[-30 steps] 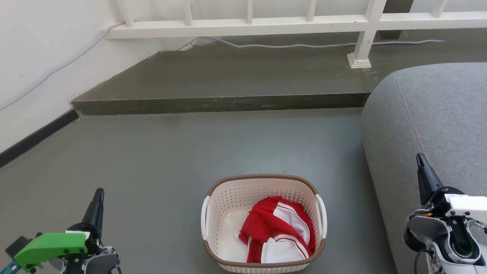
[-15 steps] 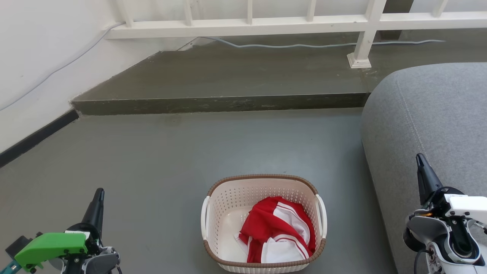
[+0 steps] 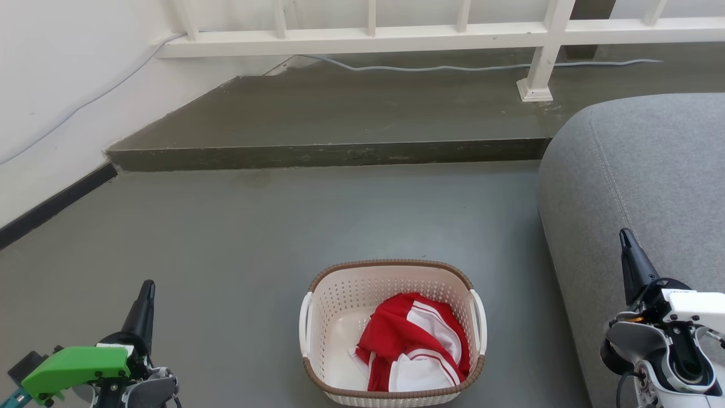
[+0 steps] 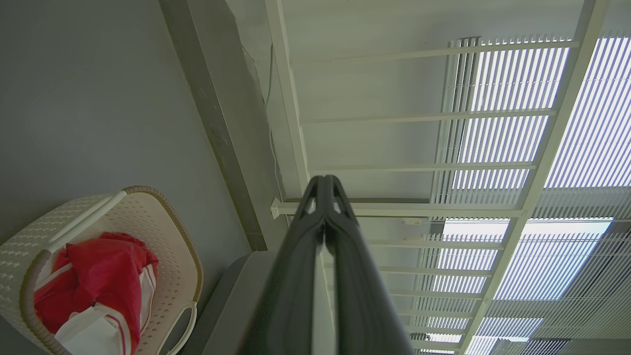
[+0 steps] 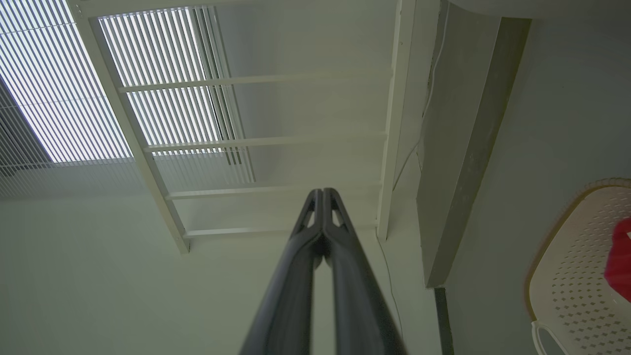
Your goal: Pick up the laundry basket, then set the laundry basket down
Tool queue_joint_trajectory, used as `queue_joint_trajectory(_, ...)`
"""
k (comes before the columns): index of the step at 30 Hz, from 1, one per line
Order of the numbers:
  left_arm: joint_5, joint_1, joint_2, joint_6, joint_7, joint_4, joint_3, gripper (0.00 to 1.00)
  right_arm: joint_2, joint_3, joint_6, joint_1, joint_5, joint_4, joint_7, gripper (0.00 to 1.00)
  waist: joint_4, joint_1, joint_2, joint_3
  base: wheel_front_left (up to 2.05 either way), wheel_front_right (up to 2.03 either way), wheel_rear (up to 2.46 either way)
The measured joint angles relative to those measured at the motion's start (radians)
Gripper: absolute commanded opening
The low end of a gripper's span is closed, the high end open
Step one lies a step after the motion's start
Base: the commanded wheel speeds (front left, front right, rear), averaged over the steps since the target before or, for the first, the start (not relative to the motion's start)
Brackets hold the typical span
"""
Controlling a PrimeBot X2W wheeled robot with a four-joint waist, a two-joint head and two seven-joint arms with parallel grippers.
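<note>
1. Grippers first: your left gripper (image 3: pixel 145 297), behind its green housing, sits at the lower left of the head view and your right gripper (image 3: pixel 628 249) at the lower right, both pointing up and away. In each wrist view the two long dark fingers are pressed together at the tips, holding nothing.
2. Between them, close to your base, the rounded cream plastic laundry basket (image 3: pixel 340 297) with perforated walls and a brown woven-look rim stands upright on the grey concrete floor (image 3: pixel 226 238), well apart from both grippers.
3. A crumpled red-and-white garment (image 3: pixel 413 340) lies inside, heaped towards your right, so I judge that side the heavier. The two white side handles (image 3: pixel 305 323) look like the even holds.
4. This fits a basket waiting to be lifted as well as one set down again — the pictures don't settle which. Either way, keep both arms level and clear of the rim.
5. On your right, the rounded grey fabric sofa (image 3: pixel 640 170) stands near the basket, so elbow room there is tight.
6. Farther off comes the raised concrete step (image 3: pixel 328 153), then the white railing (image 3: pixel 368 37).
</note>
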Motion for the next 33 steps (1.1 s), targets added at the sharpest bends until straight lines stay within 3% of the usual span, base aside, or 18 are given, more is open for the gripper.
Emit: queue_joint_trajectory(33,0.0,0.0,-0.002,0.0,0.0,0.0,0.002,0.0,0.001,-0.001,0.0,0.0,0.0,0.0,0.0,0.0,0.0,0.0,0.0,0.0,0.0,0.0,0.0)
